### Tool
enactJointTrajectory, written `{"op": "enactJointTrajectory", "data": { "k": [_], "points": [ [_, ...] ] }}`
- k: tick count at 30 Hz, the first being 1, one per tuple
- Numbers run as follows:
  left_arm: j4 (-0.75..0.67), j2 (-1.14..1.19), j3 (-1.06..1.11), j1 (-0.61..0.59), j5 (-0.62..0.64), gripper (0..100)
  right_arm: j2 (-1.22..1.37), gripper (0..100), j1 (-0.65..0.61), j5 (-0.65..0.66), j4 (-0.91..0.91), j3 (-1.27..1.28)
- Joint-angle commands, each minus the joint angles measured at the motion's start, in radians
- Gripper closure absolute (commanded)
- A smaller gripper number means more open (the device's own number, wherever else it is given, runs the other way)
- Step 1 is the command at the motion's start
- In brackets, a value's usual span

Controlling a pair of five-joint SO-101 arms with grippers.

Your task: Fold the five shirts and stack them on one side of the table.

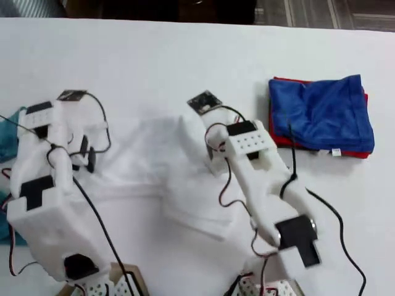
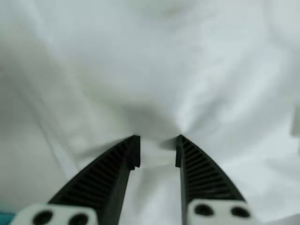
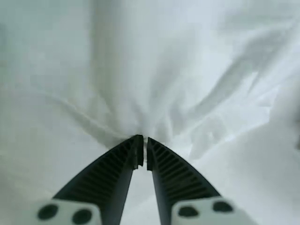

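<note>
The left gripper is open over the white shirt, holding nothing. Its jaws are standing slightly apart, with no cloth gripped between them. The right gripper is pinching a thin fold of the same shirt, with its jaws pressed almost together and creases running out from the bite. The white shirt is lying spread and rumpled on the middle of the table, between the two arms.

Handling: the shirt is looking light, thin and limp. Expect it to sag and drag rather than keep a line, so take hold at a hem or seam and catch every layer in the bite.

To the right of the white shirt and a little beyond it, a folded blue shirt is lying on a red shirt. To the left of the white shirt, a teal cloth is lying on the table. The widest bare surface for moving cloth is lying beyond the white shirt.
</note>
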Motion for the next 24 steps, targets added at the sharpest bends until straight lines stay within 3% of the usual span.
{"op": "enactJointTrajectory", "data": {
  "k": [1,9,16,20,24],
  "points": [
    [-0.038,-0.025,0.024,-0.049,-0.008,86,0.054,97.8,0.062,0.014,0.01,-0.008],
    [-0.081,-0.014,0.025,-0.098,-0.008,86,0.044,97.8,0.051,0.021,0.127,0.018],
    [-0.021,0.077,-0.053,-0.1,-0.005,86,-0.295,97.4,0.015,0.021,0.176,-0.002],
    [-0.011,0.097,-0.071,-0.098,-0.003,86,-0.397,97.1,-0.15,0.031,0.298,0.0],
    [-0.003,0.1,-0.079,-0.098,-0.002,86,-0.361,90.1,-0.332,0.123,0.348,0.061]
  ]
}}
